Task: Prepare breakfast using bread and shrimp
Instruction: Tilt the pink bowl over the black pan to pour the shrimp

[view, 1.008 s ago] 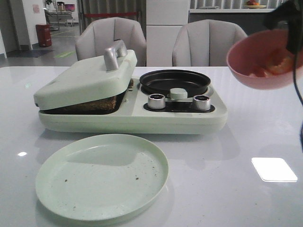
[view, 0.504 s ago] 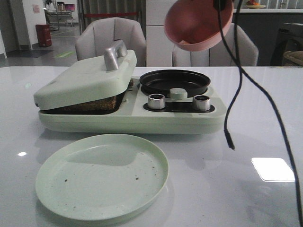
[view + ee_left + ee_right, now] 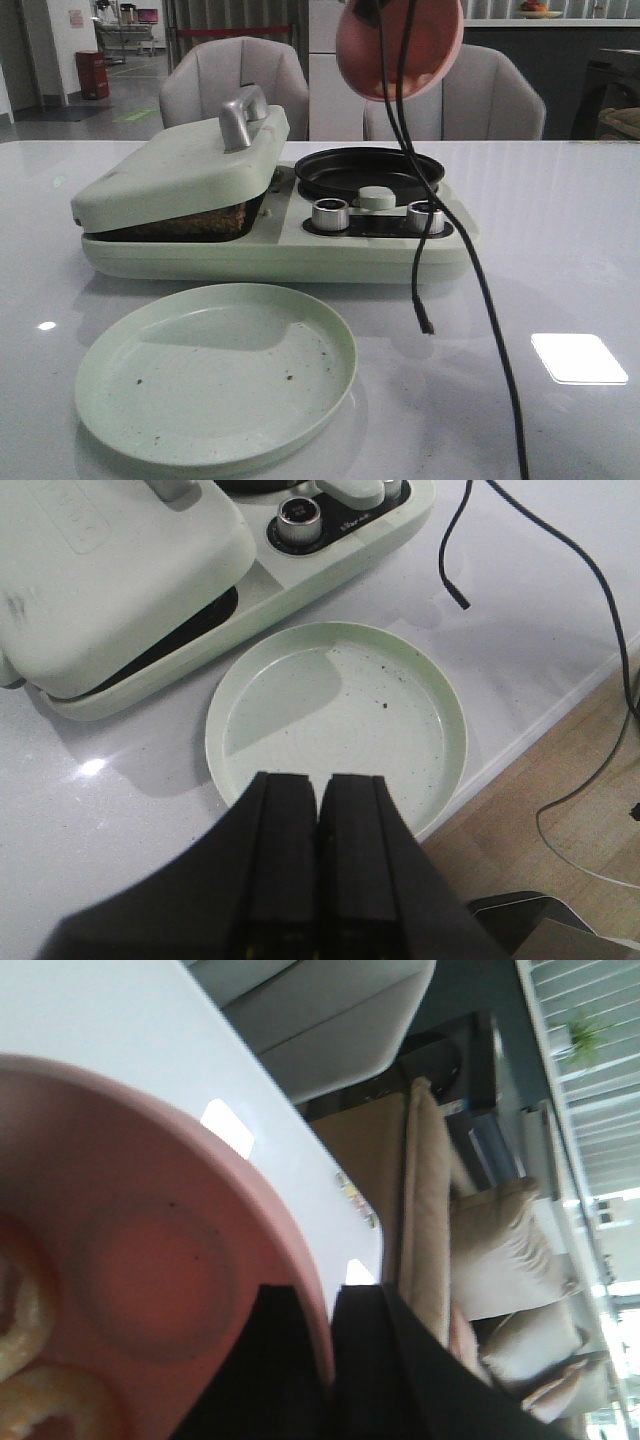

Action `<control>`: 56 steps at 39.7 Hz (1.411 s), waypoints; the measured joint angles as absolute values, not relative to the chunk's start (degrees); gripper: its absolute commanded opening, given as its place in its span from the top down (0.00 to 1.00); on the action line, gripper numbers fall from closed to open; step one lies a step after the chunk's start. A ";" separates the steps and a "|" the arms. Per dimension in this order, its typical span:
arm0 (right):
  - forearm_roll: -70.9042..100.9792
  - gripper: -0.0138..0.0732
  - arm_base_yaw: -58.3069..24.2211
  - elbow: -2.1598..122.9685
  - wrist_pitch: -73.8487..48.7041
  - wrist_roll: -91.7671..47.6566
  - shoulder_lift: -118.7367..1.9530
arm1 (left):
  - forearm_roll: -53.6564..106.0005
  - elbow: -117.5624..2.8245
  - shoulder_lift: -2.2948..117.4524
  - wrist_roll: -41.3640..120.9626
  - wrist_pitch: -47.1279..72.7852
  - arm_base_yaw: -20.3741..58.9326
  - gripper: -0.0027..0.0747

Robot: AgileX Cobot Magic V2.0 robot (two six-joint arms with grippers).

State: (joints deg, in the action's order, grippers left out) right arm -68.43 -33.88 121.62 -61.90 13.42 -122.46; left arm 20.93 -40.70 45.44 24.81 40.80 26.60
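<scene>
My right gripper [image 3: 328, 1295] is shut on the rim of a pink bowl [image 3: 150, 1260]. Pale orange curled shrimp [image 3: 22, 1325] lie inside it. In the front view the bowl [image 3: 400, 50] hangs steeply tilted, high above the black round pan [image 3: 368, 172] of the pale green breakfast maker [image 3: 280, 250]; the shrimp are hidden there. A browned edge of bread [image 3: 195, 222] shows under the maker's part-lowered lid [image 3: 180, 170]. My left gripper [image 3: 319, 780] is shut and empty above the near rim of the empty green plate [image 3: 335, 720].
The plate [image 3: 215, 372] sits in front of the maker, near the table's front edge [image 3: 540, 730]. Black cables [image 3: 425, 260] hang from the right arm in front of the maker's knobs [image 3: 330, 213]. Two grey chairs [image 3: 235, 85] stand behind the table.
The right gripper has carried the pink bowl from the far right leftward and upward to above the black pan, tilting it much more steeply. The cables swung along with it.
</scene>
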 measured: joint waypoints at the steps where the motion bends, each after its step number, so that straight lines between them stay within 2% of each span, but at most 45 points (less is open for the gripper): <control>1: -69.92 0.79 -34.13 121.71 -61.90 13.42 -122.46 | 20.93 -40.70 45.44 24.81 40.80 26.60 0.84; 22: -95.14 0.79 -38.54 121.71 -61.57 14.08 -122.46 | 20.93 -40.70 45.44 24.81 40.80 26.60 0.84; 56: -97.31 0.79 -38.64 121.71 -59.04 15.97 -122.46 | 20.93 -40.70 45.44 24.81 40.80 26.60 0.84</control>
State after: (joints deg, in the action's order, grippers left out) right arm -97.31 -38.64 121.71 -59.04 15.97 -122.46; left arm 20.93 -40.70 45.44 24.81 40.80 26.60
